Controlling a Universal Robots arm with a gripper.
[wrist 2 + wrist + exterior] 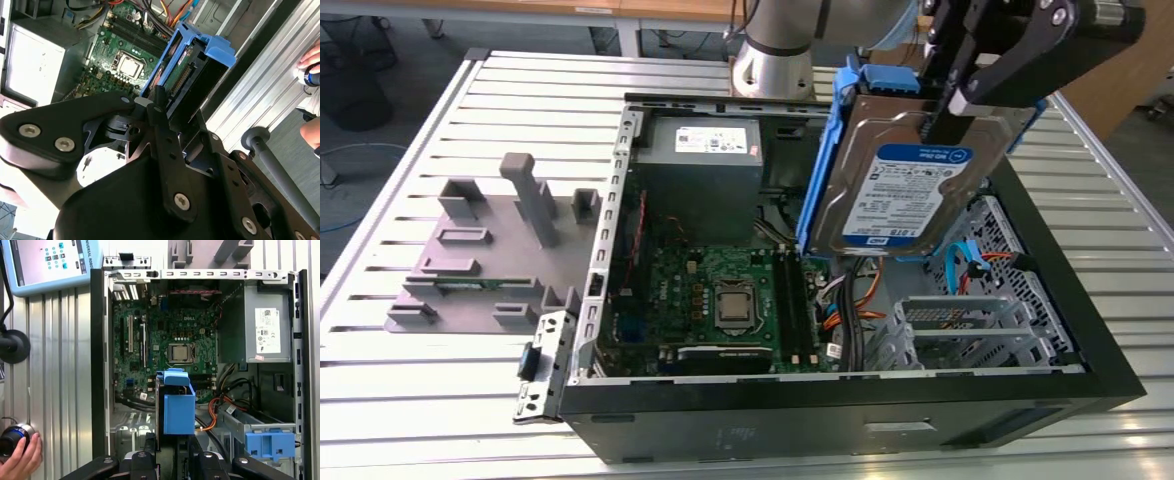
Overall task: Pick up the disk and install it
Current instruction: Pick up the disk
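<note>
The disk (897, 190), a metal hard drive with a white-and-blue label in a blue plastic bracket (825, 170), hangs upright above the open computer case (854, 385). My gripper (950, 108) is shut on its upper edge, over the case's side at the exterior view's right. In the second wrist view the disk (192, 65) shows edge-on between the black fingers (159, 102), with the motherboard (125, 60) beyond it. In the first wrist view the disk's blue bracket (178, 407) sticks out from my gripper (172, 452) over the case interior.
Inside the case lie the motherboard (720, 300), a grey power-supply box (700, 150), a metal drive cage (961, 325) and orange cables (854, 300). A grey fixture (494, 250) stands on the slatted table. A blue latch piece (270, 442), a hand (20, 460) and a pendant (50, 265) are nearby.
</note>
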